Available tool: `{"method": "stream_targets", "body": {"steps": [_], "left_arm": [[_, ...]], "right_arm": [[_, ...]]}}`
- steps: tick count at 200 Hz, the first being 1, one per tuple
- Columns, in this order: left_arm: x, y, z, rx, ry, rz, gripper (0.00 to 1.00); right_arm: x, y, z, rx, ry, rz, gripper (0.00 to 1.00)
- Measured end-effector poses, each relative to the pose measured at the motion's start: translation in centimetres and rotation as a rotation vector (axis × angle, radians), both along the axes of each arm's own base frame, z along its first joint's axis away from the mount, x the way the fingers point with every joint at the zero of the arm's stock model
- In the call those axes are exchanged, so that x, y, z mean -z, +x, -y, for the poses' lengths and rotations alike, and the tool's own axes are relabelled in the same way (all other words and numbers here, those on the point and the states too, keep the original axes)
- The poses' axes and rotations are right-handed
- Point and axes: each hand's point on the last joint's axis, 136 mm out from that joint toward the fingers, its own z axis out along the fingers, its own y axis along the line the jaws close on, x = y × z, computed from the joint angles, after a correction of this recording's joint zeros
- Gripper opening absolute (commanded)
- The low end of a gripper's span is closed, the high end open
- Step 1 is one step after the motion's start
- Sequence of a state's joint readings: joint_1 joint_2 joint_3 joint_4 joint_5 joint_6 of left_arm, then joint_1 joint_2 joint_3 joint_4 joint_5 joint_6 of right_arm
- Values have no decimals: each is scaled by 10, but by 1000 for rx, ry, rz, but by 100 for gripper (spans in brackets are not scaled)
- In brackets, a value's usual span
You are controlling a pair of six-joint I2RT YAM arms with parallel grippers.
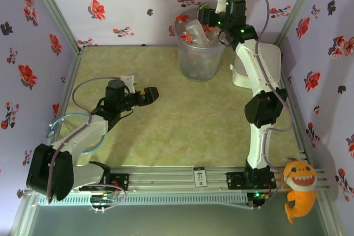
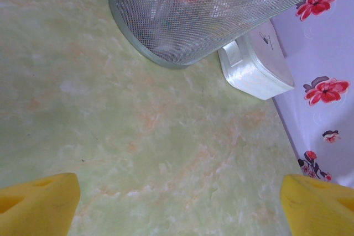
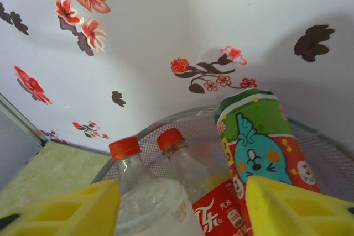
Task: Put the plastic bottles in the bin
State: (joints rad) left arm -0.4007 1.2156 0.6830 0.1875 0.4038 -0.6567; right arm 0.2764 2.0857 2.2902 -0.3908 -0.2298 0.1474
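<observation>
1. Bottles [image 1: 198,32]: every one I can find is in the bin [image 1: 196,62] or over its mouth. They are heaped up to the rim.
2. Judged from that, the task looks almost done. At most one last bottle is left to drop, if the right gripper [image 1: 211,17] carries one.
3. The right gripper hangs over the bin's far rim. In its wrist view the yellow fingers [image 3: 66,211] stand partly apart. A clear bottle [image 3: 149,208] and a red label fill the gap. I cannot tell whether they clamp it or whether it simply lies in the heap below.
4. The left gripper [image 1: 150,94] is held well above the tabletop [image 1: 182,120], well apart from the bin. Its fingers [image 2: 38,205] are wide and hold nothing.
5. The bin stands upright near the far wall, mouth up and long axis vertical, just beside a white box [image 2: 257,67].
6. Two red-capped bottles [image 3: 124,156] stand leaning, necks up, with their long axes tilted toward the wall.
7. A green-and-red labelled bottle [image 3: 260,136] also stands nearly upright, rising above the rim.
8. From above, the clear bottles on top of the heap lie slantwise across the mouth. Which way their caps point I cannot tell there.
</observation>
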Motion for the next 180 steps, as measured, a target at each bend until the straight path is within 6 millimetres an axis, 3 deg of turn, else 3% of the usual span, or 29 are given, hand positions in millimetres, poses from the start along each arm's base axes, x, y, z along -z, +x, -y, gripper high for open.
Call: {"method": "stream_targets", "body": {"steps": [36, 72, 112, 146, 180], "left_arm": [[0, 0, 0, 0, 0, 0, 94], [1, 0, 0, 0, 1, -2, 94], [1, 0, 0, 0, 1, -2, 94], [1, 0, 0, 0, 2, -2, 94], [3, 3, -10, -26, 19, -8, 97]], "right_arm": [[50, -2, -19, -36, -21, -87, 58], [59, -3, -27, -51, -16, -83, 60], [57, -4, -27, -52, -28, -84, 72], [44, -8, -25, -50, -28, -66, 81], [3, -31, -14, -37, -13, -6, 85]]}}
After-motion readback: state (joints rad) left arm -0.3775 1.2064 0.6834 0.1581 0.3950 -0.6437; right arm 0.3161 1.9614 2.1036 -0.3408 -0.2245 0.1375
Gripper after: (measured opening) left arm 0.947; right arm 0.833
